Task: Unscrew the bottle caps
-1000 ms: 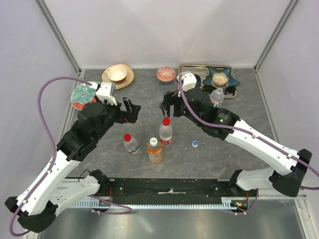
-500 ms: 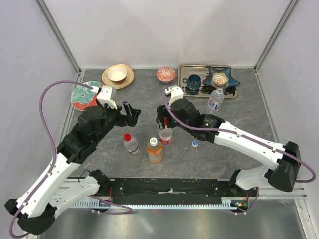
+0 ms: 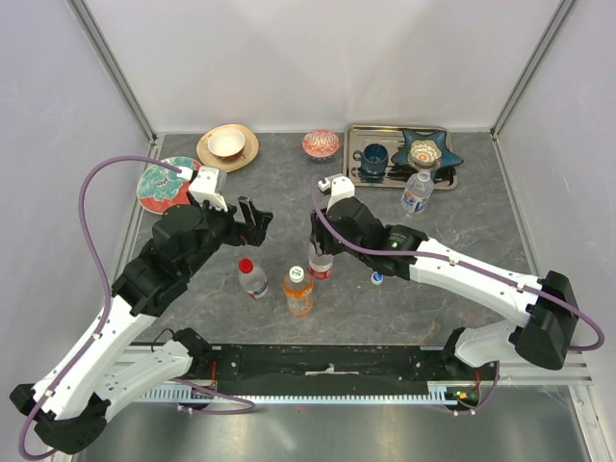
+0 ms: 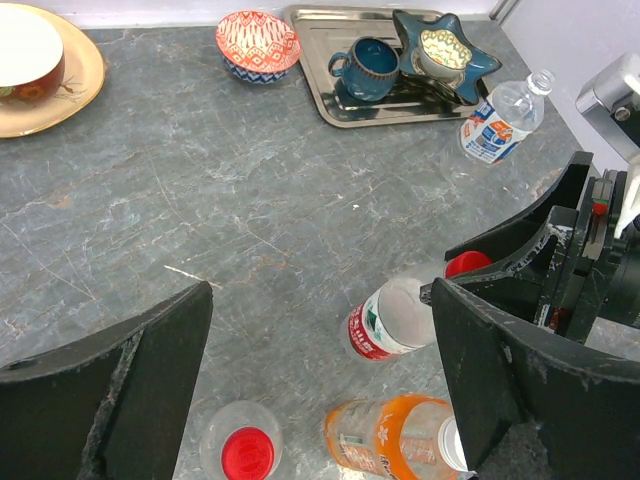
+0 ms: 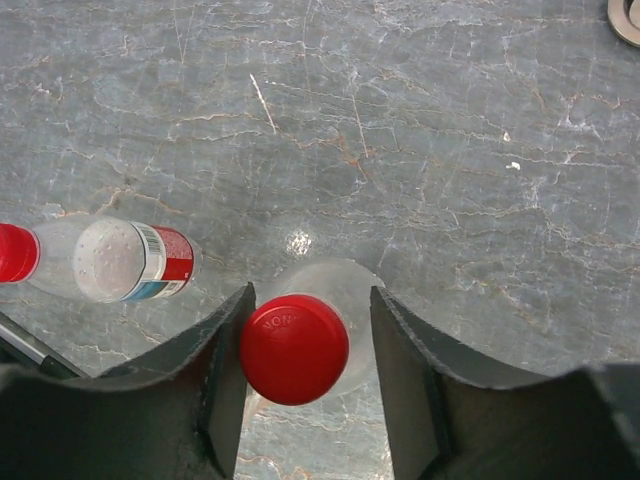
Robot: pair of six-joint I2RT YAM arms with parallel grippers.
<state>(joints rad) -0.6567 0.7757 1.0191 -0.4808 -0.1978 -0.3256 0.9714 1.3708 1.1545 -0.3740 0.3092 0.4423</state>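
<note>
A clear bottle with a red label [image 3: 320, 262] stands mid-table. Its red cap [image 5: 294, 348] sits between the open fingers of my right gripper [image 5: 312, 300], nearer the left finger, with a gap at the right one. My right gripper [image 3: 318, 236] hovers right over this bottle. A second red-capped clear bottle [image 3: 251, 278] and the orange bottle [image 3: 298, 292] stand just in front. A clear bottle without a cap [image 3: 416, 192] stands by the tray. My left gripper [image 3: 252, 217] is open and empty, above and left of the group; its view shows all three bottles below [image 4: 395, 318].
A loose cap [image 3: 377, 278] lies right of the bottles. A metal tray [image 3: 358, 135] at the back right holds a blue mug [image 3: 373, 159] and a star-shaped dish [image 3: 424, 152]. A patterned bowl [image 3: 320, 143], a plate with a bowl [image 3: 228, 145] and a teal plate [image 3: 159, 185] are at the back.
My right gripper has swung left and down from near the tray onto the middle bottle, so its cap now sits between the fingers. The left arm has barely moved.
</note>
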